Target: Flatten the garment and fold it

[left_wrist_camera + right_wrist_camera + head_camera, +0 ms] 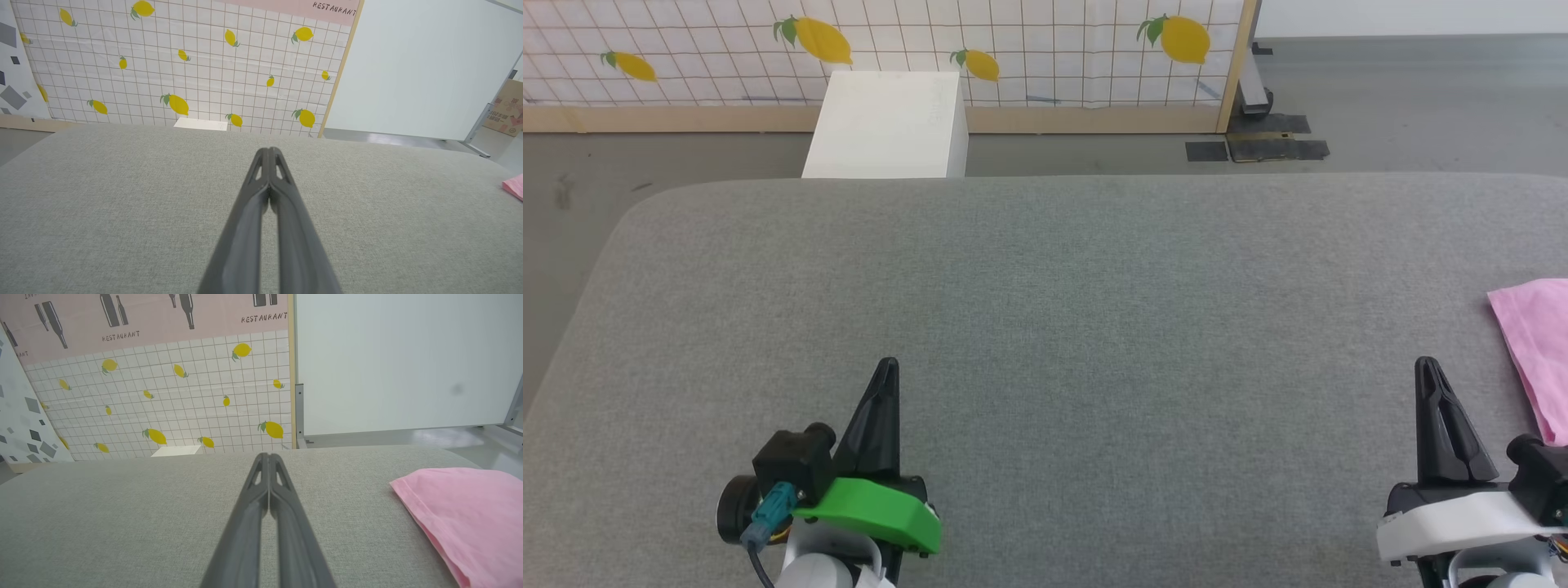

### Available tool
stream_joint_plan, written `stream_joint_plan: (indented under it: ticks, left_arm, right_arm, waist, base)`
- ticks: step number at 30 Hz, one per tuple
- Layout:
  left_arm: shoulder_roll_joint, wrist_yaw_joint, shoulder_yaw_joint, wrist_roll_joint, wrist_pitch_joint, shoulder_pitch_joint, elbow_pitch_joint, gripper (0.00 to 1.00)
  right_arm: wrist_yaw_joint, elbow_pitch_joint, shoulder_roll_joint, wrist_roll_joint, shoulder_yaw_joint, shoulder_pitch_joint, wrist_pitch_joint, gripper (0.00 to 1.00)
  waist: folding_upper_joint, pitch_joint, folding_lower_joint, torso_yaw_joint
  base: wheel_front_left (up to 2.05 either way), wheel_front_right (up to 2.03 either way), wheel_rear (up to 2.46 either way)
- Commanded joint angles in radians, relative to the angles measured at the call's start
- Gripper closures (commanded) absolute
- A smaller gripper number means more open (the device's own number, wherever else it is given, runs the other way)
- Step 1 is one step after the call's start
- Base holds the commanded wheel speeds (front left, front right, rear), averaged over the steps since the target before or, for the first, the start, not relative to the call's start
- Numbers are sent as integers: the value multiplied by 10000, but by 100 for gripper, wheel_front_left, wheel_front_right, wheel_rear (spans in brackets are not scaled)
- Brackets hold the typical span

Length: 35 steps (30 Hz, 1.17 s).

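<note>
A lemon-print tiled wall point(1029, 49) (wooden skirting) stands behind a white box point(886, 122).

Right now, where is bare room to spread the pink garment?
The wide middle of the grey surface is bare, between the left gripper and the right gripper, up to its far edge. Only the right edge is taken, where the garment lies.

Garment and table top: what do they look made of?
The garment: thin soft cloth, matte light pink; it lies in soft creases with a folded hem along its edge. Knit or woven, too fine to tell. The table top: looks covered in grey textile, matte; fine flecked weave, rounded padded-looking edge.
</note>
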Motion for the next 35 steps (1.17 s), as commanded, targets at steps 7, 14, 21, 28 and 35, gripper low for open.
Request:
stream_joint_plan:
  ticks: [7,14,21,28,35]
  left_arm:
    - [-3,63,113,209,222,58,-135,100]
    - [-4,101,182,333,362,91,-216,100]
    - [-6,139,253,461,505,126,-299,100]
    - [-8,188,343,624,689,170,-405,100]
    - [-10,226,414,751,833,205,-489,100]
  right_arm:
    - [-1,-24,3,-128,120,-44,182,100]
    - [-2,-38,4,-205,192,-69,297,100]
    - [-3,-52,6,-284,267,-96,415,100]
    - [-4,-71,8,-386,363,-130,566,100]
    - [-5,-85,10,-465,438,-156,684,100]
  waist:
    - [0,-34,1,84]
    - [0,-57,1,143]
    - [0,-81,1,204]
    - [0,-112,1,283]
    - [0,-137,1,344]
  base:
    - [0,0,0]
    - [0,0,0]
    - [0,0,0]
    - [0,0,0]
    - [0,0,0]
